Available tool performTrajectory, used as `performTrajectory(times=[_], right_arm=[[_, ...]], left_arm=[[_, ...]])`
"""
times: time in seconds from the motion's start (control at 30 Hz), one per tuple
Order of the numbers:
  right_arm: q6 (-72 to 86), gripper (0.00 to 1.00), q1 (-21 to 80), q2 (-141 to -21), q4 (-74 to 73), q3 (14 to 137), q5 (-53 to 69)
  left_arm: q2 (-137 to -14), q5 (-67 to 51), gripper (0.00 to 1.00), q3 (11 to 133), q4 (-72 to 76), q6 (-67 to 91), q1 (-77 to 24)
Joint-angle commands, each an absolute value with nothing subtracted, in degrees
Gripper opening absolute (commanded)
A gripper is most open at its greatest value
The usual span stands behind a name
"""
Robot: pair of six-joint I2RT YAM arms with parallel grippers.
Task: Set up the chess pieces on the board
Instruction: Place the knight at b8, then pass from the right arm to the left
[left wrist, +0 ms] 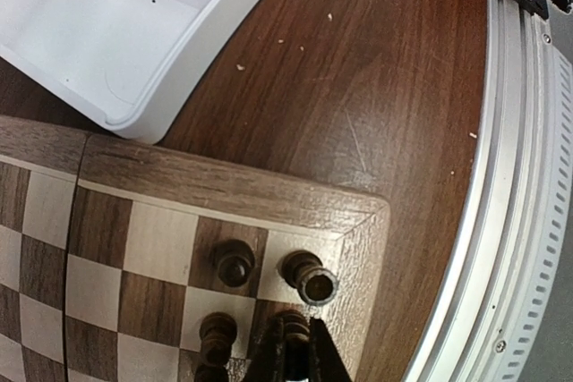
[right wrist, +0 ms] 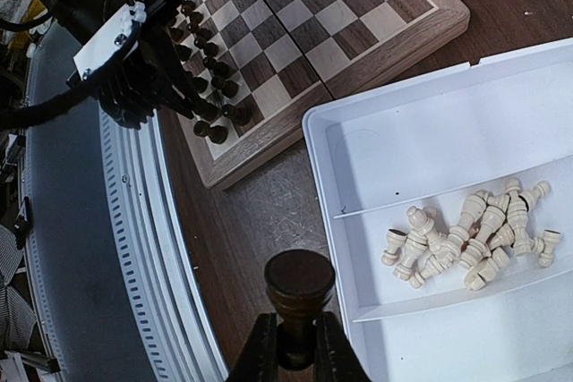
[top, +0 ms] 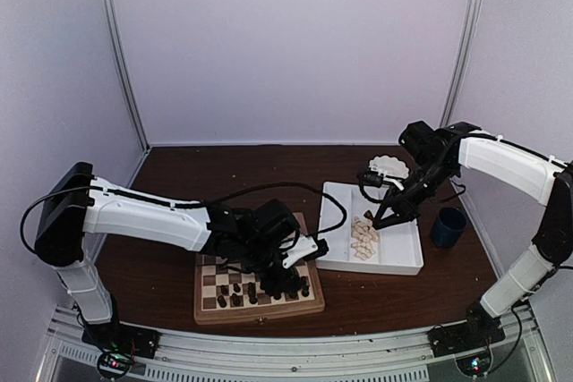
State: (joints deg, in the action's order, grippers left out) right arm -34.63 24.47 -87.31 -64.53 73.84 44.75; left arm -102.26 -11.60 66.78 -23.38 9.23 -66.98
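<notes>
Left arm reaches over the chessboard (right wrist: pixel 358 6), which sits on the dark wood counter (left wrist: pixel 358 69) near the front rail (left wrist: pixel 515 221).

Left gripper (left wrist: pixel 294 351) is low over the board's near right corner. The jaws are drawn close, with a dark ridged figure (left wrist: pixel 288 328) caught between the tips. It reads as pinched, though only its top shows.

Just ahead of the tips, two dark brown pieces (left wrist: pixel 309 276) stand upright on the last two squares of the edge row, one of them on the corner square. A third stands in the next row in.

From the right wrist view, the dark set is lined up in two rows along the edge of the board by the front rail. The remaining squares in view are bare.

Right gripper (right wrist: pixel 297 346) is held up over the white divided tray (right wrist: pixel 430 131). Its jaws clamp the stem of a dark brown round-topped piece (right wrist: pixel 298 279), which is tilted and clear of everything below.

Cream pieces (right wrist: pixel 466 239) lie tumbled on their sides in the tray's middle compartment, touching one another in a loose heap. The compartment nearer the board shows only white floor.

The tray lies to the right of the board, with its corner just beside the board's frame. I cannot tell whether they touch.

Blue cup (top: pixel 448 226) stands on the counter just to the right of the tray. A white scalloped object (top: pixel 389 167) lies beyond the tray's far edge.
</notes>
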Motion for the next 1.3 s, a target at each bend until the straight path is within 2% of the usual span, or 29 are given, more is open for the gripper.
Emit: performTrajectory(times=[0.0,0.1,0.47,0.8,0.9,1.03,1.27], right_arm=[[-35.6,0.05,24.3,-86.6,-64.0,73.6,44.4],[-35.6,0.05,24.3,-86.7,-64.1,73.6,44.5],[-35.8,0.05,24.3,-87.1,-64.3,73.9,44.6],[-36.4,0.05,24.3,-86.6,-65.3,75.0,45.7],[-36.6,0.05,24.3,-86.4,-66.1,76.3,46.8],[-37.1,0.06,25.0,-86.6,-67.5,78.5,47.0],[-37.5,0.06,27.2,-88.1,-68.9,81.3,46.3]], left_arm=[[-102.2,-11.8,0.09,67.4,-24.3,8.4,-67.2],[-102.2,-11.5,0.14,67.5,-24.4,8.4,-67.2],[-100.8,-10.8,0.21,68.4,-25.3,6.7,-67.2],[-93.9,-7.4,0.39,74.2,-23.2,9.1,-66.2],[-93.1,-11.8,0.43,74.3,-17.8,18.5,-62.1],[-95.4,-25.6,0.44,74.6,-6.2,33.9,-55.3],[-104.4,-39.0,0.44,81.5,7.0,45.3,-53.0]])
